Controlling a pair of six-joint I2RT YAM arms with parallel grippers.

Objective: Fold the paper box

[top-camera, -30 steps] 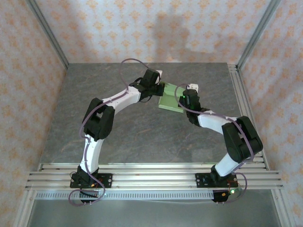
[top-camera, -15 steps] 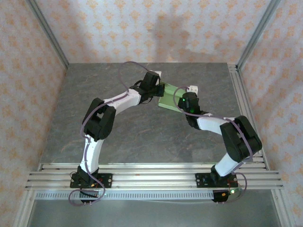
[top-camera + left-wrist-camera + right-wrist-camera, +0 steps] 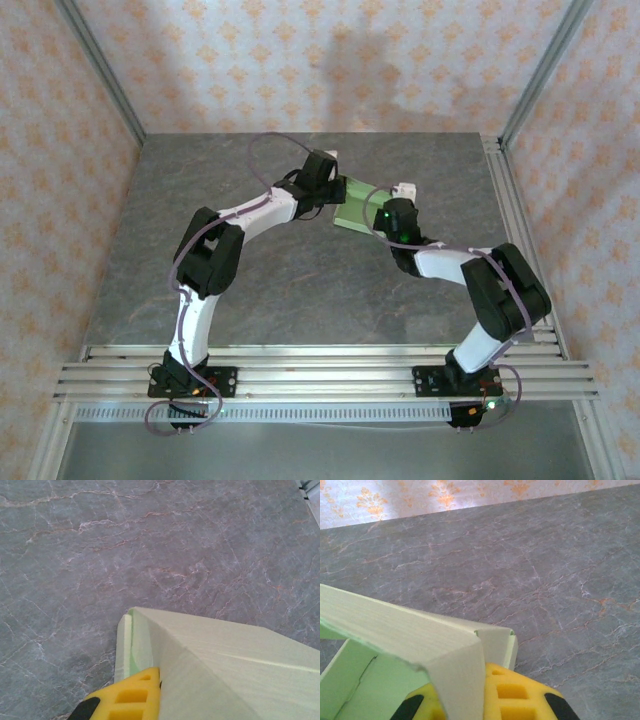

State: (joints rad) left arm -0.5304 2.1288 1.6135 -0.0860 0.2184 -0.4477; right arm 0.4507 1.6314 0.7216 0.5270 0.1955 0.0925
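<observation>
Reaching in from both sides, the two arms meet over the far middle of the grey marbled bench (image 3: 290,285). The left arm rises from its base, bends at the elbow and stretches rightwards and away. The right arm folds sharply at its elbow and leans leftwards and away, so both wrists face each other closely.

The paper box (image 3: 349,209) sits between them, a pale green card piece tilted up off the bench. The left claw (image 3: 334,192) is closed on its left edge, and the right claw (image 3: 386,207) is closed on its right edge.

In the left wrist view a yellow fingertip (image 3: 131,700) presses against a folded panel of the box (image 3: 225,660), with a narrow flap standing just beside it. In the right wrist view a card panel (image 3: 405,627) drapes across the yellow fingertip (image 3: 517,695), a side wall is bent up, and the inside of the box lies open at lower left.

Purple cables (image 3: 262,150) loop above the left forearm. Aluminium rails (image 3: 320,365) run along the near edge under both bases, and another rail (image 3: 515,210) lines the right side. Patterned walls (image 3: 300,60) enclose the bench. The wrists hide much of the box from above.
</observation>
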